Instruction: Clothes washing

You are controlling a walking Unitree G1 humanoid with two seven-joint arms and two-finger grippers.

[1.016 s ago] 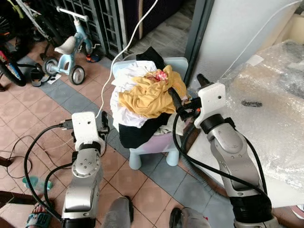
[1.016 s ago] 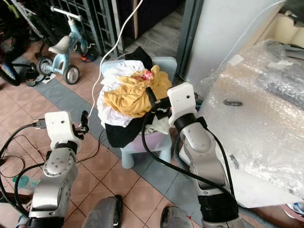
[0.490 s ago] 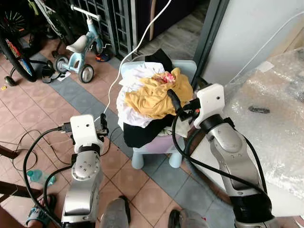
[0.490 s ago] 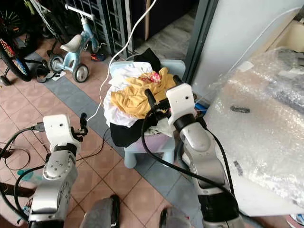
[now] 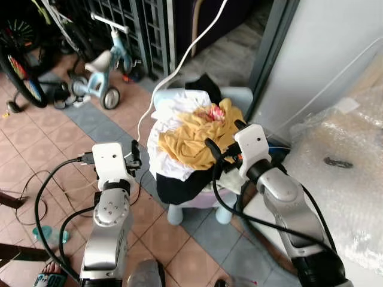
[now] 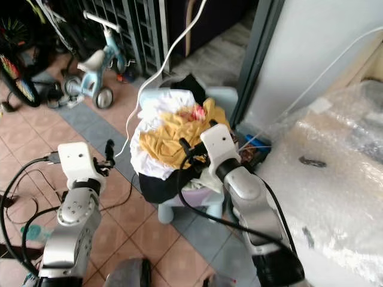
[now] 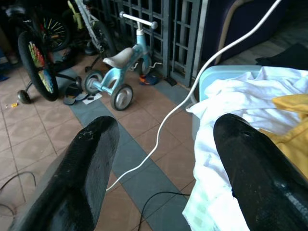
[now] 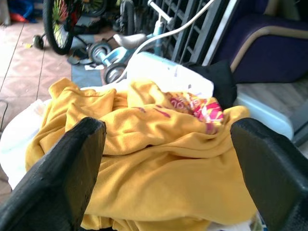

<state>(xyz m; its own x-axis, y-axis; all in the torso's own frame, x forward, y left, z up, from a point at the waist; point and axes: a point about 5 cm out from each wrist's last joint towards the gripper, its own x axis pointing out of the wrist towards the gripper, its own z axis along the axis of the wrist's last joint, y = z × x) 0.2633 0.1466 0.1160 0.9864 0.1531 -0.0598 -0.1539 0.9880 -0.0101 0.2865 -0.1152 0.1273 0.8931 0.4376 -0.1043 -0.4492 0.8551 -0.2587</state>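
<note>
A heap of laundry sits piled in a tub on a pale blue child's chair at twelve o'clock. The step looks like the first grab: the right gripper, jaws wide, faces the yellow garment. The left gripper, jaws wide, waits at nine o'clock. Next, closing on cloth.

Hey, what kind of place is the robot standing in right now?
Probably a home's tiled porch or entry: a child's tricycle and bicycle wheel stand by a metal grille, and a laundry pile sits on a small chair.
</note>
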